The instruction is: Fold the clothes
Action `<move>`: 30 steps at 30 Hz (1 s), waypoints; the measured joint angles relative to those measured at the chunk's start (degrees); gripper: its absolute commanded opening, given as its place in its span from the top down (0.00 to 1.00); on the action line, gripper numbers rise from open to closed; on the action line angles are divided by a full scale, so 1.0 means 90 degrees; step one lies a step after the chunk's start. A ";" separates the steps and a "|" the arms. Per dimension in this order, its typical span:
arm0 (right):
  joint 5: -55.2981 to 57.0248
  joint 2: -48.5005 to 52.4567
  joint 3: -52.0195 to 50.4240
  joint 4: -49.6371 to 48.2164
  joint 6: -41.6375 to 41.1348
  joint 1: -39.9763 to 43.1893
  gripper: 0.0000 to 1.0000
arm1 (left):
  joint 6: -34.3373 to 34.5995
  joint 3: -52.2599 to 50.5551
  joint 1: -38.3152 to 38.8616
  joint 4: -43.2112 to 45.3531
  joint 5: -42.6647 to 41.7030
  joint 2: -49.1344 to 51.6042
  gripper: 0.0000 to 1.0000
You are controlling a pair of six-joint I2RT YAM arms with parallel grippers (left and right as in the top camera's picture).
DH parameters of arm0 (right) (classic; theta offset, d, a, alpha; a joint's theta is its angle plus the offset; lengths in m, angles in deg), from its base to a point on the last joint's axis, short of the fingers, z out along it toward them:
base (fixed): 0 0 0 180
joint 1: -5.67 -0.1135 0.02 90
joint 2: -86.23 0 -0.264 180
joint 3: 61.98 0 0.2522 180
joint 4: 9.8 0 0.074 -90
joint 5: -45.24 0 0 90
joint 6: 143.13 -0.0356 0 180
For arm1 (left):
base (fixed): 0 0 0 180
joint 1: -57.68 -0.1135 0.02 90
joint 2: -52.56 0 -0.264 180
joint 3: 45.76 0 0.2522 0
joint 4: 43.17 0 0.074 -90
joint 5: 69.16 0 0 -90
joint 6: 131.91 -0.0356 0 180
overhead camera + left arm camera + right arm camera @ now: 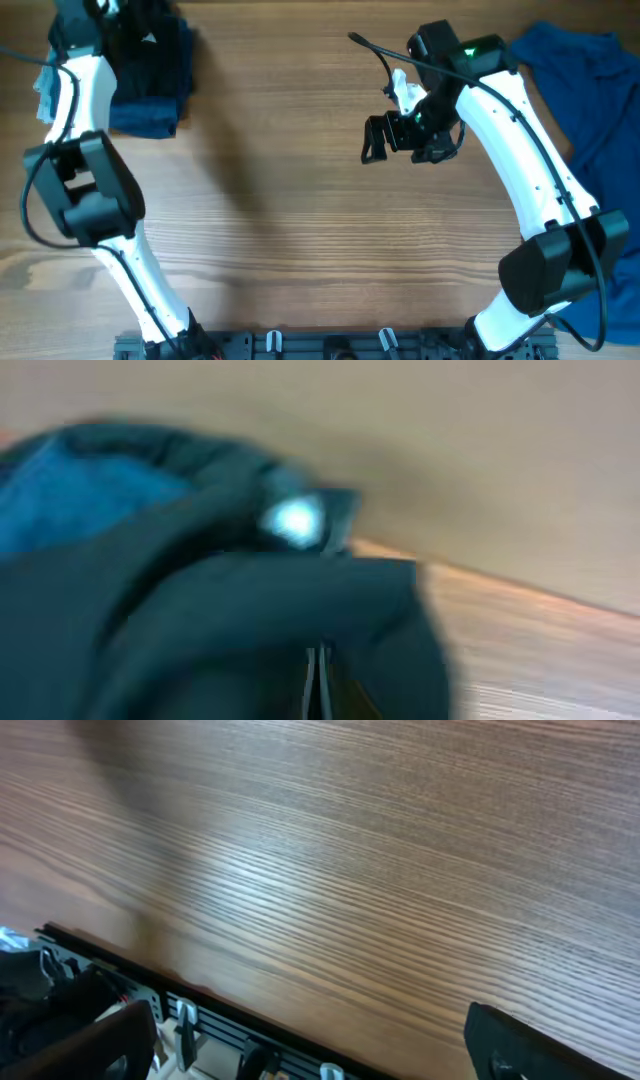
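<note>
1. The left gripper (318, 682), jaws together, sat in the black garment (250, 630) atop the upper-left pile (150, 108); whether it held cloth was unclear.
2. The right gripper (380, 140) hung wide apart mid-frame, empty; the blue garment (580, 90) lay upper right.
3. Likely placing a garment on the pile; next, let go of it there.

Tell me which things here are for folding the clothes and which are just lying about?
For the job:
black garment
navy garment in the left pile
blue garment on the right

Just there:
wooden table
black rail along its near edge
</note>
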 measured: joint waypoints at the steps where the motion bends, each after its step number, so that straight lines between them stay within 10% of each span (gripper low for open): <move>1: 0.0002 0.0000 0.0000 0.0010 0.0000 0.0000 0.00 | -0.0015 0.0000 -0.0046 0.0073 0.0267 0.0250 0.96; 5: 0.0000 0.0000 0.0000 0.0049 0.0000 0.0000 0.01 | -0.0034 0.0070 -0.0134 0.0160 0.0537 0.0641 0.91; 9: 0.0000 0.0000 0.0000 0.0068 -0.0024 0.0000 0.00 | -0.0051 0.0109 -0.0134 0.0100 0.0605 0.0551 0.67; 12: 0.0228 0.0000 0.0000 0.0073 -0.0313 0.0000 0.00 | -0.0080 0.0053 -0.0141 -0.0160 0.0709 -0.0007 0.00; 21: 0.1404 -0.0272 0.0219 0.0073 -0.1382 0.0000 0.00 | -0.0080 0.0102 -0.0121 -0.2552 -0.0869 -0.3874 0.00; 30: 0.1530 -0.3650 0.0369 0.0510 -0.1639 0.0000 0.00 | -0.0143 0.0051 -0.0109 -0.6229 -0.2353 -0.6402 0.04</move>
